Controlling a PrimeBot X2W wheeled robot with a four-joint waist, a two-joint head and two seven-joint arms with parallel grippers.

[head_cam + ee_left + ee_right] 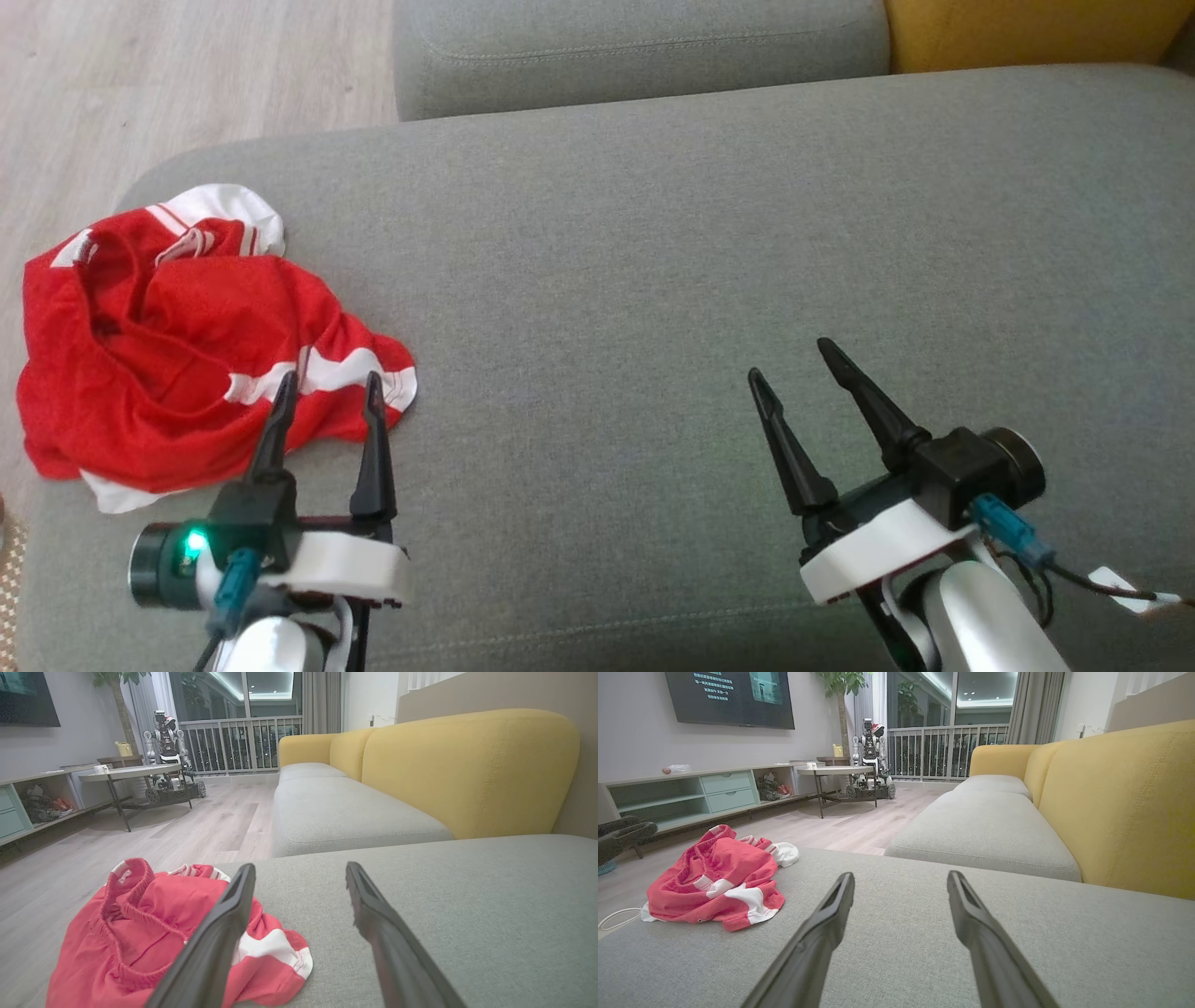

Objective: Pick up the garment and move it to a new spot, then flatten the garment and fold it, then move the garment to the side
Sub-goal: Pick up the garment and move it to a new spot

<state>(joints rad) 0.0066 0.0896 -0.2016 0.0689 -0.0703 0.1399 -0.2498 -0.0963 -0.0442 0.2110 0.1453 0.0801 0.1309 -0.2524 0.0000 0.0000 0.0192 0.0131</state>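
While both arms hang over the grey seat cushion (653,233), the garment (168,373), red with white stripes, lies crumpled at the cushion's left end, near the edge by the wooden floor (140,75).

Left end effector (330,381): fingers spread wide, holding nothing, tips over the garment's near striped hem. They are not touching it.
Right end effector (791,360): spread wide too, empty, over bare cushion well apart from the garment. Nothing lies between them.

Head view: a second grey cushion (635,47) beyond, with a yellow backrest (1027,28) at its right.

Left wrist view adds: one finger (219,933) in front of the garment (140,933), the other over bare fabric.

Right wrist view adds the room: wall screen (733,695), low cabinet (691,793), round table (833,771), another robot (871,746), and a white cord (616,917) on the floor beside the garment (719,882).
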